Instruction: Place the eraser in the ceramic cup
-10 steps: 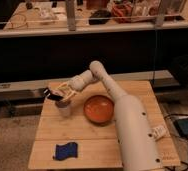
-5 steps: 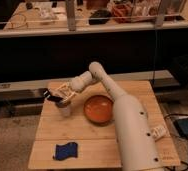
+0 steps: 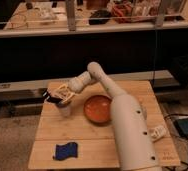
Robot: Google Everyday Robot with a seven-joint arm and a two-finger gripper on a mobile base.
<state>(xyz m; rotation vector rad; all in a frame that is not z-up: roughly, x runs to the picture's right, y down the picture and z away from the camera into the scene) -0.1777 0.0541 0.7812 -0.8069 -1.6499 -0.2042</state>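
Note:
My gripper (image 3: 57, 96) hangs at the left side of the wooden table (image 3: 87, 135), at the end of the white arm (image 3: 122, 115). It sits just above a pale ceramic cup (image 3: 65, 109), which stands upright on the table and is partly covered by the gripper. A small dark shape at the gripper's tip may be the eraser, but I cannot tell for certain.
An orange bowl (image 3: 97, 108) stands right of the cup, close to the arm. A blue cloth-like object (image 3: 65, 150) lies near the table's front left. A small white item (image 3: 158, 132) lies at the right edge. A cluttered bench (image 3: 87, 20) stands behind.

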